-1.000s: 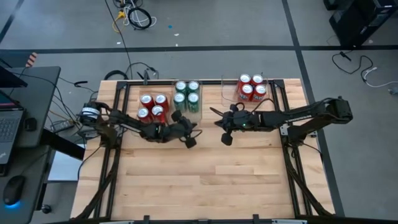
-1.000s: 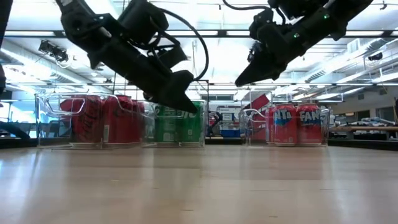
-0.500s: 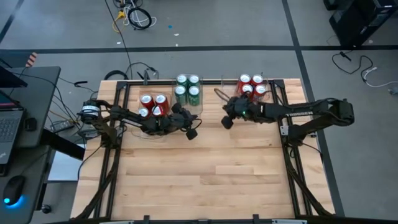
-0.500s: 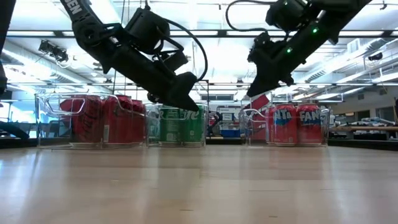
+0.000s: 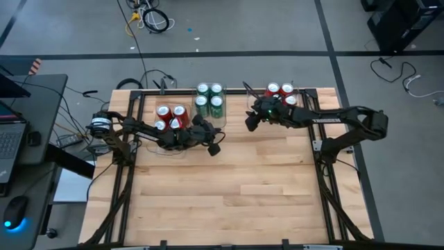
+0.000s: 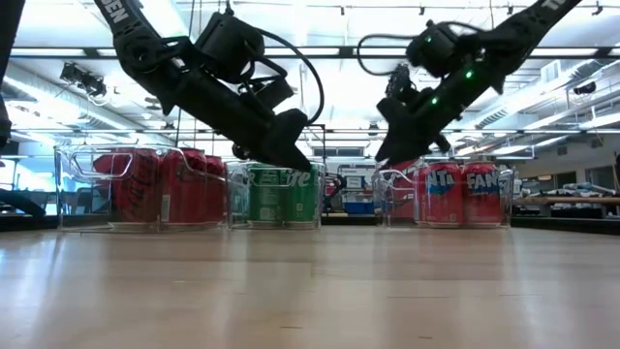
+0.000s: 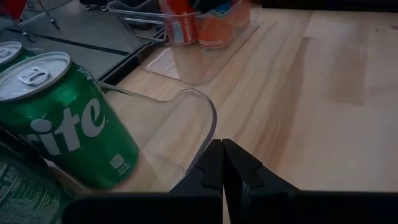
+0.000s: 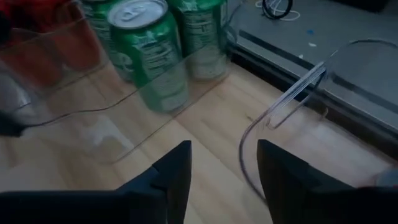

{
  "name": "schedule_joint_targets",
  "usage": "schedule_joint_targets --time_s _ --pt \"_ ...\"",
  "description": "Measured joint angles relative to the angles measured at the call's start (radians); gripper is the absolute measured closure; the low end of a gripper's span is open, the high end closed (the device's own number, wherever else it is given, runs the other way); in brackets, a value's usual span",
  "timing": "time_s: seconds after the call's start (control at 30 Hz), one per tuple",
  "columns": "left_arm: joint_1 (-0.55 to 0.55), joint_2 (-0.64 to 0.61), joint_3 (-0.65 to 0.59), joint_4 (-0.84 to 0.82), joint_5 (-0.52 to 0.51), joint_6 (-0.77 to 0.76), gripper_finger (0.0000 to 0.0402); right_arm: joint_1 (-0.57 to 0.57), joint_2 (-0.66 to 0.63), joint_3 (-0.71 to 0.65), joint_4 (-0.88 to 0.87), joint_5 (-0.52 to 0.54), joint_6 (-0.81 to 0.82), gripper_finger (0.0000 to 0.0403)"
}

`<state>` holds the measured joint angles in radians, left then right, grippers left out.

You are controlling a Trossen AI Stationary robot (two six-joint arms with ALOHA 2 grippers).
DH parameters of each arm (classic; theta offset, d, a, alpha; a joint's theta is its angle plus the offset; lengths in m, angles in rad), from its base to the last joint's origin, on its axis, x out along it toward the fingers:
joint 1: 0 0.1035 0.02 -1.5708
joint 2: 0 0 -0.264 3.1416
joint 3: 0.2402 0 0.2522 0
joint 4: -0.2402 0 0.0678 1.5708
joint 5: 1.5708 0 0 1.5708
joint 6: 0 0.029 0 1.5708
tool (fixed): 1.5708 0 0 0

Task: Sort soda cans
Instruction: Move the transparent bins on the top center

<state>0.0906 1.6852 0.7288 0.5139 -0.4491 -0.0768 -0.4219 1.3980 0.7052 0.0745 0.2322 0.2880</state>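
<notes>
Three clear bins stand along the far edge. The left one holds red cans [image 5: 170,118], the middle one green cans [image 5: 209,98] [image 7: 62,118], the right one red cans [image 5: 281,97] [image 6: 460,192]. My left gripper [image 5: 214,148] [image 7: 222,149] is shut, just near and right of the green cans' bin, at rim height. My right gripper [image 5: 250,123] [image 8: 224,155] is open above the table, left of the right bin. Its fingers stand on either side of that bin's curved end rim [image 8: 280,102]. My left gripper's shut fingertips [image 7: 222,152] sit close to the curved end wall [image 7: 208,115] of the green cans' bin, coming from the near side. I cannot tell whether they touch it.
Bare wooden table [image 5: 229,194] spreads across the whole near half. The black frame rails [image 5: 128,173] run along both sides. A desk with a laptop and mouse [image 5: 17,208] stands off the table's left.
The green cans' bin has slid toward the far edge, cans upright inside it, while my left gripper moved slightly that way and then held still. My right gripper has moved toward the far edge, to the right bin's end, and has opened.
</notes>
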Motion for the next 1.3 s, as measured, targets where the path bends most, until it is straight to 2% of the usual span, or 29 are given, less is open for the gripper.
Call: schedule_joint_targets --time_s 0.17,0.3,0.43,0.6,0.8,1.03,1.2,1.3 --pt "-0.001 0.0 0.0 0.007 0.031 -0.001 0.0402 -0.039 0.077 0.037 0.015 -0.017 -0.005 0.0256" --pt "-0.001 0.0 0.0 0.007 0.054 -0.001 0.0402 -0.039 0.079 0.07 0.009 -0.024 -0.028 0.0301" --pt "-0.004 0.0 0.0 0.002 0.059 -0.001 0.0402 -0.031 0.047 0.113 -0.084 -0.028 -0.029 0.0341" --pt "-0.008 0.0 0.0 -0.001 0.061 -0.005 0.0402 -0.055 0.037 0.145 -0.168 0.047 -0.05 0.0351" --pt "-0.019 0.0 0.0 0.0 0.062 -0.008 0.0402 -0.115 0.102 0.149 -0.218 0.054 -0.018 0.0394" --pt "-0.026 0.0 0.0 0.011 0.062 -0.007 0.0402 -0.12 0.16 0.156 -0.171 -0.122 -0.057 0.0396" --pt "-0.026 0.0 0.0 0.011 0.062 -0.007 0.0402 -0.069 0.144 0.152 -0.175 -0.162 -0.099 0.0401" --pt "-0.026 0.0 0.0 0.011 0.062 -0.007 0.0402 -0.041 0.12 0.15 -0.198 -0.257 -0.11 0.0402"
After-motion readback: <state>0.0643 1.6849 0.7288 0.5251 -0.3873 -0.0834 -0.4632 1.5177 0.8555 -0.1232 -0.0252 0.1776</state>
